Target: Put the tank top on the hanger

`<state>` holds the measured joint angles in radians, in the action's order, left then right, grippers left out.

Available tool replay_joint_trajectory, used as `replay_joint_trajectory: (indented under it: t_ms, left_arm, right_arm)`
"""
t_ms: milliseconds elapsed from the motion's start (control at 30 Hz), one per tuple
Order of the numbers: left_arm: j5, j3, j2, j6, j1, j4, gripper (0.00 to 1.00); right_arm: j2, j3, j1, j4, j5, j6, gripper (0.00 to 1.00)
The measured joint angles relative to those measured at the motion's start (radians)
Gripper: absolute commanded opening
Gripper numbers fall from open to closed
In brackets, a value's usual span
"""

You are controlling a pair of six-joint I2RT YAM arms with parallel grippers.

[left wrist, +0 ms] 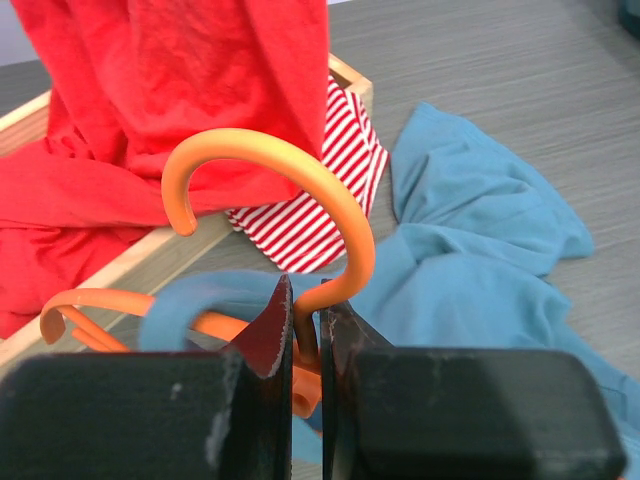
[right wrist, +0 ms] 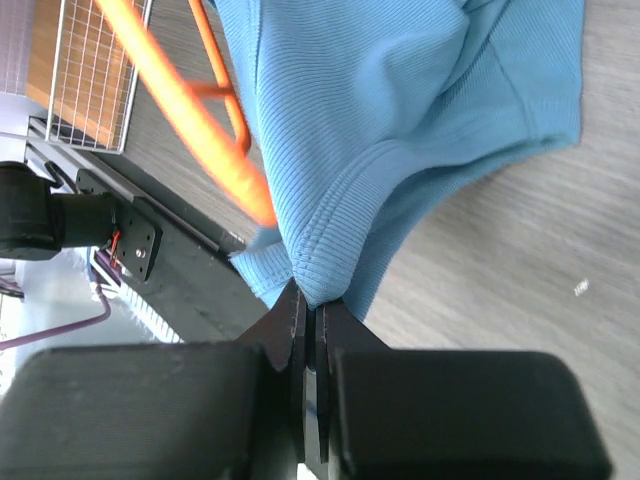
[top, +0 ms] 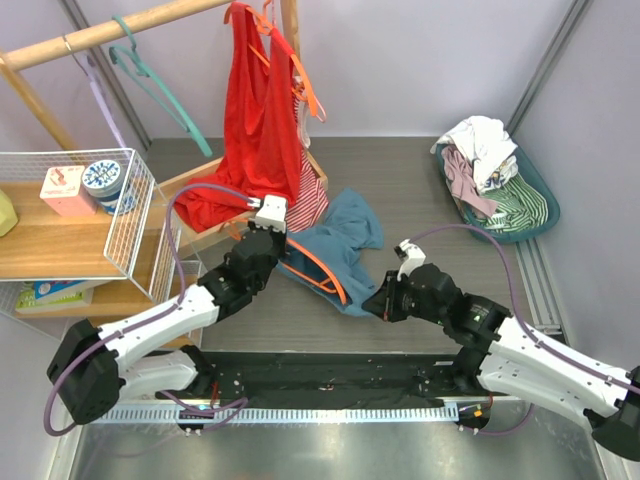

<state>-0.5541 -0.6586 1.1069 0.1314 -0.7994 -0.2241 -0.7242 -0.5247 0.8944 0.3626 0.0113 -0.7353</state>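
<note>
The teal-blue tank top (top: 345, 240) lies crumpled on the table's middle. The orange hanger (top: 318, 266) lies partly inside it, one arm showing through the fabric. My left gripper (top: 262, 232) is shut on the hanger's neck just below the hook (left wrist: 265, 165); the jaws pinch the orange stem (left wrist: 308, 335). My right gripper (top: 385, 300) is shut on a ribbed hem of the tank top (right wrist: 330, 270) at its near edge. The hanger's arm (right wrist: 190, 130) runs above that hem in the right wrist view.
A long red garment (top: 255, 110) and a red-and-white striped one (top: 312, 190) hang from a wooden rail (top: 110, 30) into a wooden tray. A teal-green hanger (top: 160, 90) hangs on the rail. A wire basket (top: 75, 205) stands left. A laundry tub (top: 500, 180) sits far right.
</note>
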Motion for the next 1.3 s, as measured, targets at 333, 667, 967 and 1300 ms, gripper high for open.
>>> replay_joint_trajectory:
  t_ms: [333, 667, 967, 1300]
  left_arm:
    - [-0.059, -0.005, 0.029, -0.003, 0.000, -0.036, 0.00]
    - [-0.055, -0.005, 0.067, 0.052, -0.027, -0.065, 0.00]
    - [-0.056, -0.009, 0.089, 0.099, -0.070, -0.074, 0.00]
    - [-0.058, -0.012, 0.091, 0.131, -0.092, -0.077, 0.00]
  right_arm:
    - [0.061, -0.032, 0.000, 0.153, -0.035, -0.032, 0.01]
    - [0.061, -0.071, 0.000, 0.145, -0.034, -0.077, 0.01]
    - [-0.028, -0.085, 0.000, 0.000, 0.014, -0.107, 0.01]
    - [-0.087, -0.095, 0.000, -0.103, 0.029, -0.111, 0.01]
